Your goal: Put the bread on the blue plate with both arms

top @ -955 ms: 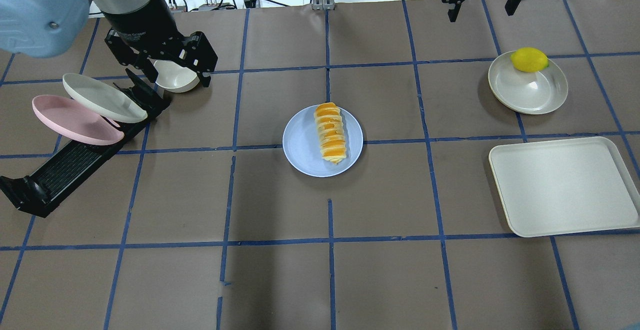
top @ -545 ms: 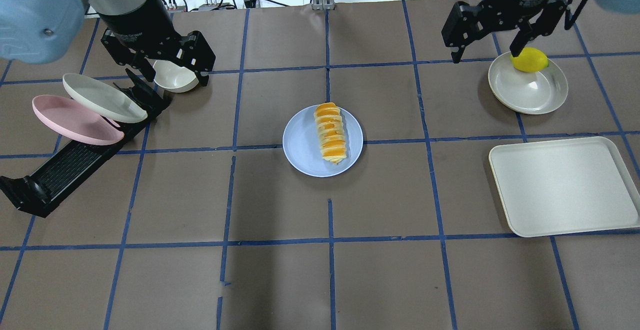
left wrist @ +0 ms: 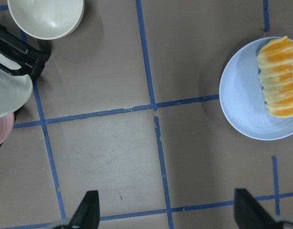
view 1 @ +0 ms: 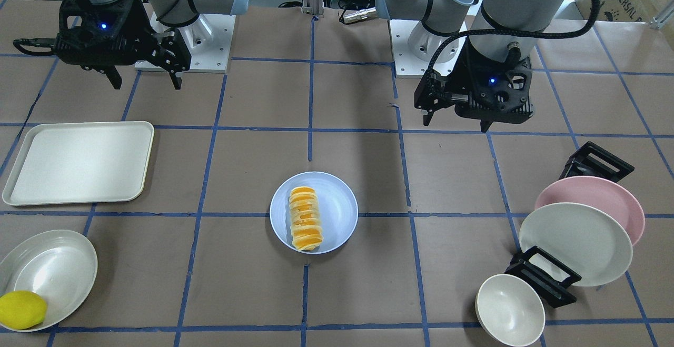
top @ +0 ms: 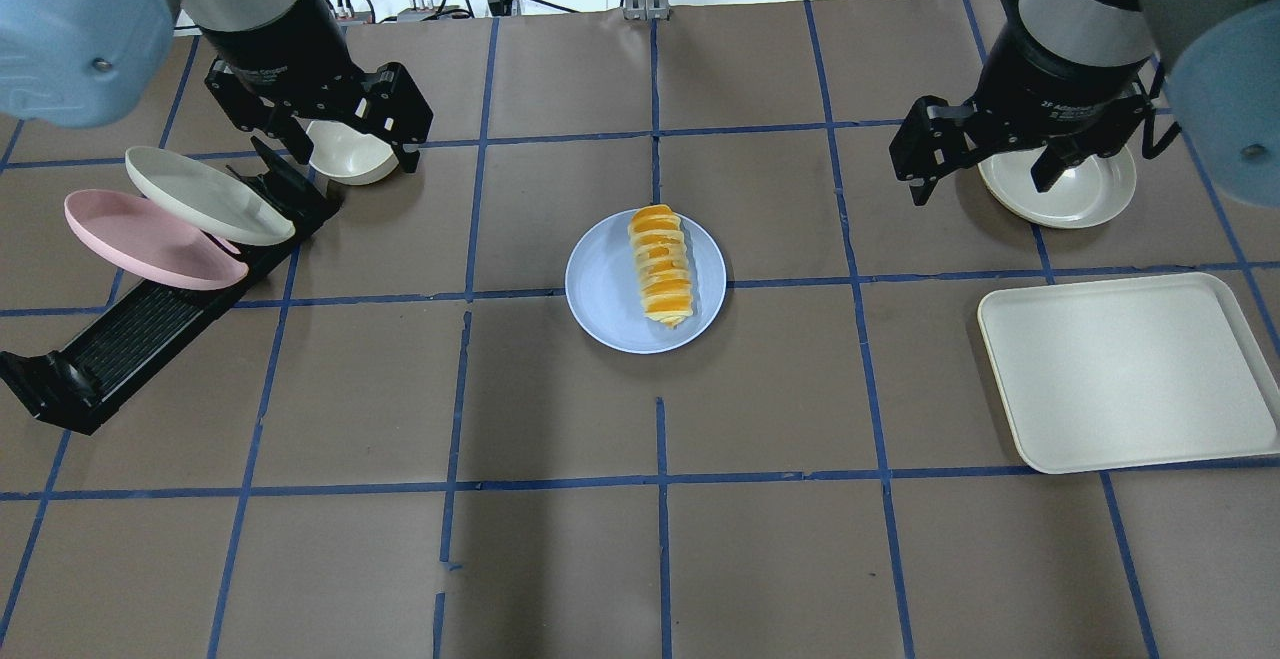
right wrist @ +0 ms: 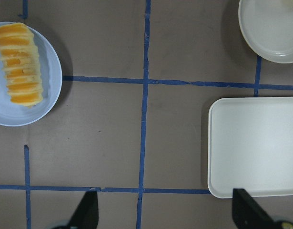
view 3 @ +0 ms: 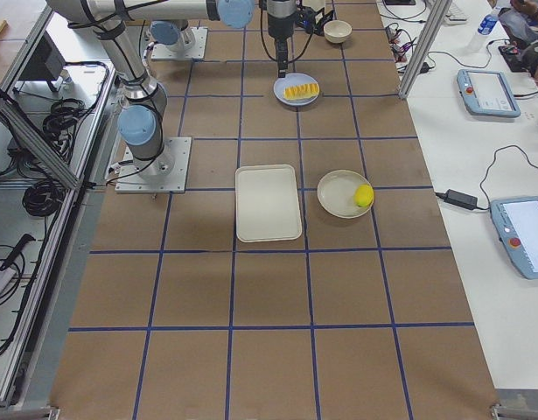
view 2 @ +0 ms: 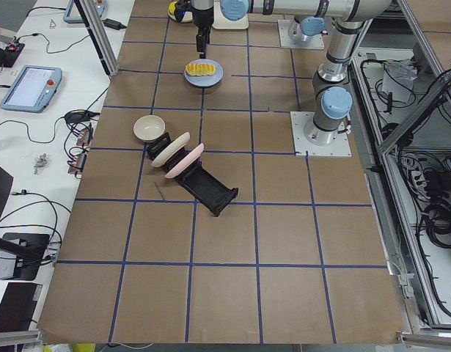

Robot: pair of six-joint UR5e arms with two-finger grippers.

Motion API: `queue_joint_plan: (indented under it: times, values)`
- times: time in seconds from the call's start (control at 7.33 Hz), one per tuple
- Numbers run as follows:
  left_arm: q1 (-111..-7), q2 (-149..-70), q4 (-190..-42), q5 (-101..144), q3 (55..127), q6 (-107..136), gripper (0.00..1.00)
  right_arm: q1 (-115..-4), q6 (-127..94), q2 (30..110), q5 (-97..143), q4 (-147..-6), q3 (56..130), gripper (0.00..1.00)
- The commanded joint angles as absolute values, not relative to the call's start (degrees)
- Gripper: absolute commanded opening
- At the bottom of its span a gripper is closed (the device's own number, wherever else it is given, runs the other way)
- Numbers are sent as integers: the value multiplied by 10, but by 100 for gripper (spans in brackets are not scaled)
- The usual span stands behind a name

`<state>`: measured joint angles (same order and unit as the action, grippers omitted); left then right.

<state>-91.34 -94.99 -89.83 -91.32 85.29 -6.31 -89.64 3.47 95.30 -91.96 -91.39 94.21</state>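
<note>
As the front view shows, the bread (view 1: 305, 218) lies on the blue plate (view 1: 337, 199), bare table (view 1: 368, 99) separating it from the 2 wide-open, empty pincers, left pincer (view 1: 455, 123) and right pincer (view 1: 146, 83). Overhead, a bowl (top: 350, 154) and dish rack (top: 150, 329) crowd the left pincer; a cream plate (top: 1085, 194) and tray (top: 1130, 369) lie near the right one.

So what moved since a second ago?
The right gripper pulled back from the far edge toward the robot, open and empty. In the overhead view it now blocks the lemon and part of the white plate. Nothing was grabbed or let go. The left gripper barely moved, and the bread stayed on the blue plate.
</note>
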Motion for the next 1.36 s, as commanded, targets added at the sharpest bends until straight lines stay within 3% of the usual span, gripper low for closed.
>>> queue_joint_plan:
  times: [0.0, 1.23]
  values:
    - [-914, -954, -897, -913, 853, -62, 100, -901, 34, 955, -919, -912, 939, 100]
    - [-916, -954, -896, -912, 852, -59, 100, -901, 35, 958, -932, -911, 938, 100]
